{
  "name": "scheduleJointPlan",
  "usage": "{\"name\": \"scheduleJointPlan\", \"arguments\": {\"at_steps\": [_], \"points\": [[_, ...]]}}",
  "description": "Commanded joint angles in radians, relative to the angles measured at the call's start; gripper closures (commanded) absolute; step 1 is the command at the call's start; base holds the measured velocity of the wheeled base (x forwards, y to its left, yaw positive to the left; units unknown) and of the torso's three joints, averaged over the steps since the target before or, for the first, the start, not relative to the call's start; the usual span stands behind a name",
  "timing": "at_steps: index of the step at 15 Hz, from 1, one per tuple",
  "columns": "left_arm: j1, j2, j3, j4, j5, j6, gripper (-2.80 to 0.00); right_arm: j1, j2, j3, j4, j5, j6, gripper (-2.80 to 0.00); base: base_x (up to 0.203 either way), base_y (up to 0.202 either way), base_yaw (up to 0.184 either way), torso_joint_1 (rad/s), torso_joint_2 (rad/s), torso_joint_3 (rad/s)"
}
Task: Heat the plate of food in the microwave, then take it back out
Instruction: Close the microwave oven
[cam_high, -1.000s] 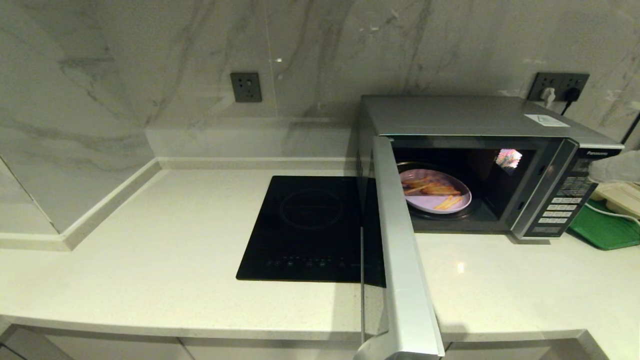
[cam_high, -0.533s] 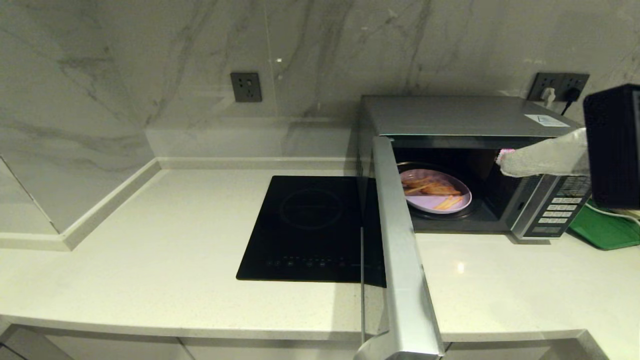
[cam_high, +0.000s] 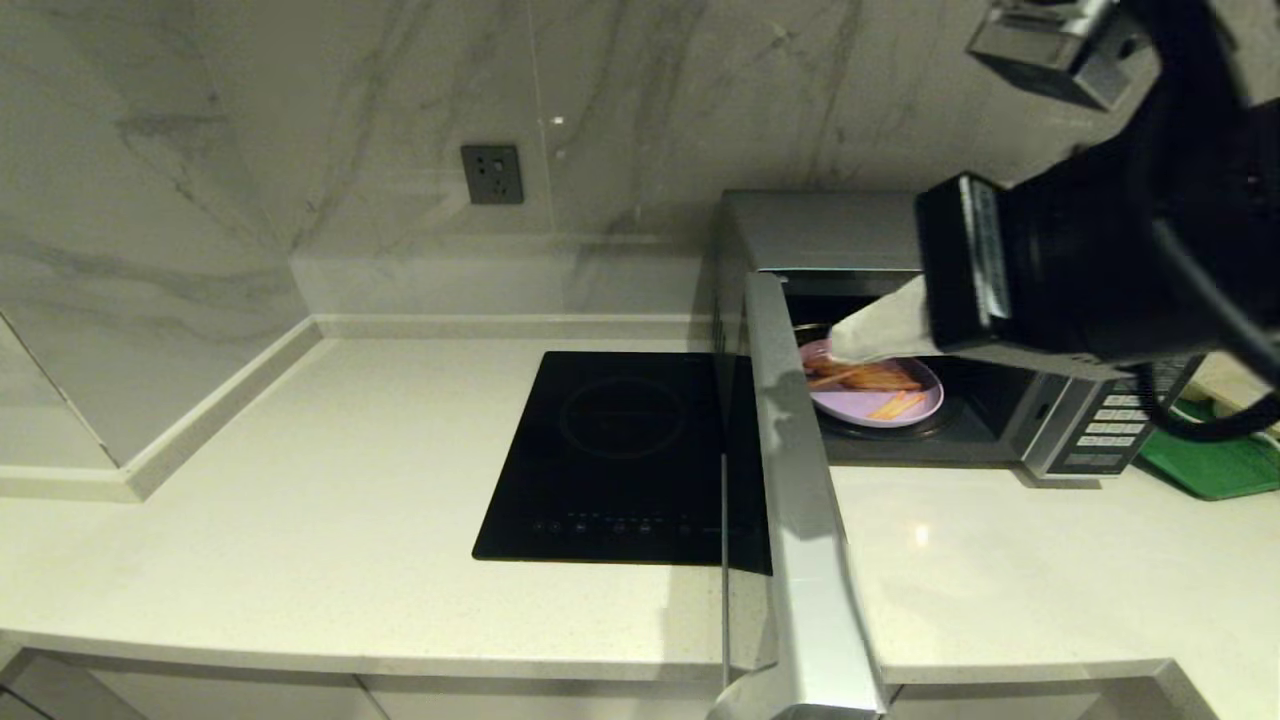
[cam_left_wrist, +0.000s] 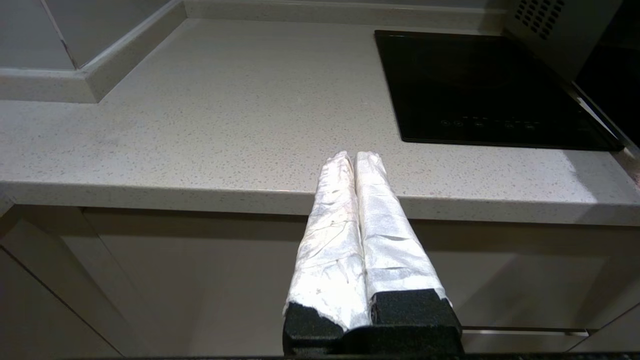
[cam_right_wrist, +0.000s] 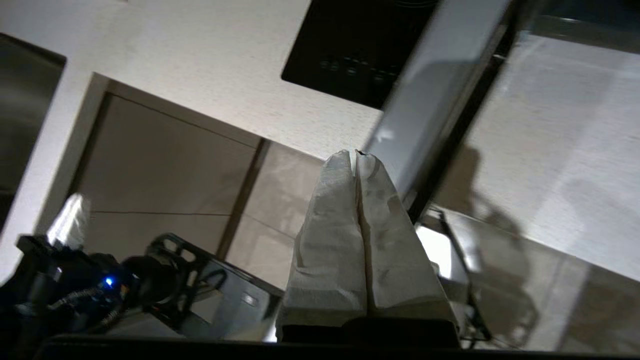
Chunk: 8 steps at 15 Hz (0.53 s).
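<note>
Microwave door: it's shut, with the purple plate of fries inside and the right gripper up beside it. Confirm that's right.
Not quite: the microwave door is open, swung out toward the robot, as the head view shows. The rest holds: the purple plate of fries sits inside, and the right gripper, fingers together, is up at the opening.

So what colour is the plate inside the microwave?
Lilac purple; the plate shows best in the head view.
</note>
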Motion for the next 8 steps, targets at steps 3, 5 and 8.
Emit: {"name": "scheduleJointPlan", "arguments": {"at_steps": [3, 5, 8], "points": [[0.0, 0.0, 0.0, -0.001, 0.0, 0.0, 0.0, -0.053, 0.186, -0.002, -0.155, 0.03, 0.063, 0.0, 0.0, 0.0, 0.0, 0.0, 0.0, 0.0], [0.0, 0.0, 0.0, -0.001, 0.0, -0.001, 0.0, -0.084, 0.225, -0.002, -0.181, 0.102, 0.071, 0.0, 0.0, 0.0, 0.0, 0.0, 0.0, 0.0], [0.0, 0.0, 0.0, -0.001, 0.0, -0.002, 0.0, -0.104, 0.267, -0.002, -0.183, 0.112, 0.092, 0.0, 0.0, 0.0, 0.0, 0.0, 0.0, 0.0]]}}
